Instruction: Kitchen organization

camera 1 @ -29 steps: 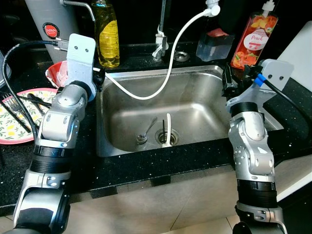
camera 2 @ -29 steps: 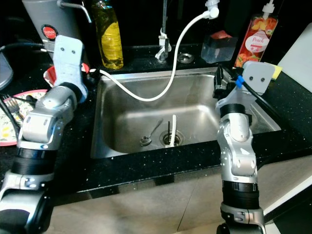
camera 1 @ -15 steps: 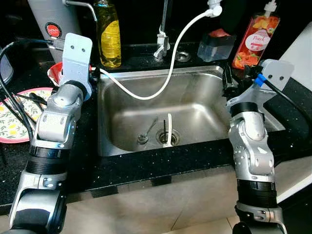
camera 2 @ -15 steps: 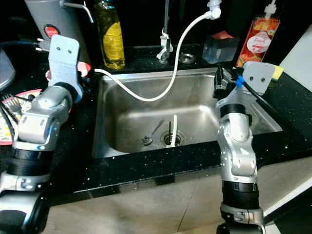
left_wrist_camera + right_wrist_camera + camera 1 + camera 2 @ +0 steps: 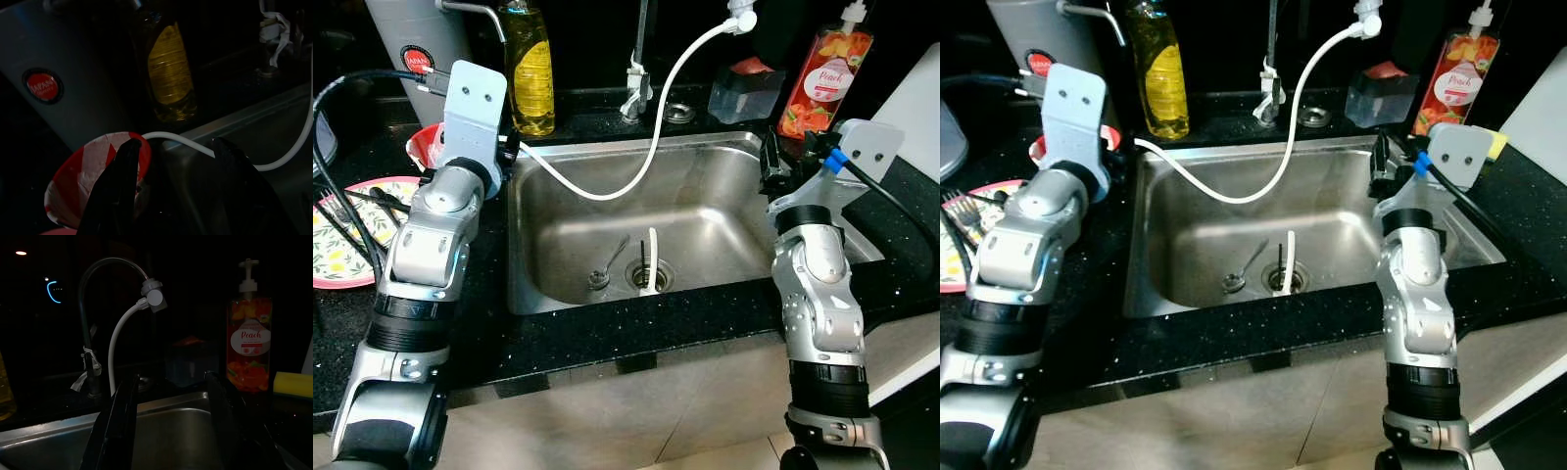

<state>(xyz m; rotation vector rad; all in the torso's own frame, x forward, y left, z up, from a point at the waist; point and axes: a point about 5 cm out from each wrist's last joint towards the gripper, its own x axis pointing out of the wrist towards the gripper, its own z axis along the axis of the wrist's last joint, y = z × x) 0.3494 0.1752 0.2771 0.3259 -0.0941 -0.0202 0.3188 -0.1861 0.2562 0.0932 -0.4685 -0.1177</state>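
Observation:
A steel sink (image 5: 734, 211) holds a spoon (image 5: 605, 266) and a white utensil (image 5: 652, 260) standing in the drain. A white hose (image 5: 658, 127) droops from the tap into the basin. My left gripper (image 5: 173, 147) is open over the sink's left rim, beside a red and white bowl (image 5: 93, 181) and short of a yellow soap bottle (image 5: 530, 69). My right gripper (image 5: 171, 382) is open above the sink's right rim, facing the tap (image 5: 90, 323) and a peach soap bottle (image 5: 248, 350).
A floral plate (image 5: 342, 240) with forks lies on the black counter at the left. A steel urn (image 5: 416, 39) stands behind the bowl. A clear box (image 5: 744, 88) and a yellow sponge (image 5: 291, 382) sit at the back right. A black cable (image 5: 342, 127) loops by the left arm.
The view swayed slightly from side to side. Both arms hold about the same pose and nothing in the sink has moved.

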